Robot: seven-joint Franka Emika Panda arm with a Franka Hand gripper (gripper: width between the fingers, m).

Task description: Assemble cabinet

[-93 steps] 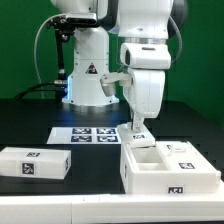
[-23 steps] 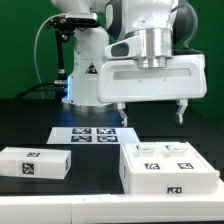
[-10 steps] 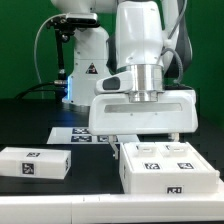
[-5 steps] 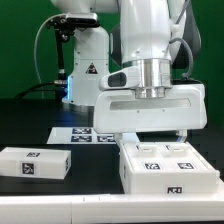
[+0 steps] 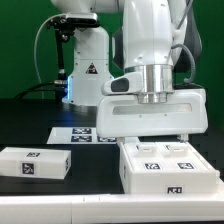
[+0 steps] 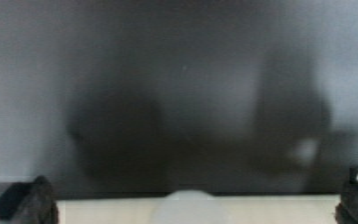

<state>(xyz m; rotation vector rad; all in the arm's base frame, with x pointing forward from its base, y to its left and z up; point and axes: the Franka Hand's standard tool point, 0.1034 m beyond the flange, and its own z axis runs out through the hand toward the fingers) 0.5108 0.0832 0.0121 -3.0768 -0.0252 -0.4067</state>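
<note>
The end effector (image 5: 152, 139) hangs wide open, holding nothing, low over the back of the cabinet (image 5: 170, 168) at 4 o'clock on the bench (image 5: 30, 125), so it should go down slowly and straight, then squeeze softly and evenly.

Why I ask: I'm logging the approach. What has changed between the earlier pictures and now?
The gripper turned broadside, rose, then came down to the far edge of the cabinet, jaws open wide, gripping nothing. The cabinet's top, open at first, is now flat. The loose block and the marker board stayed put.
</note>
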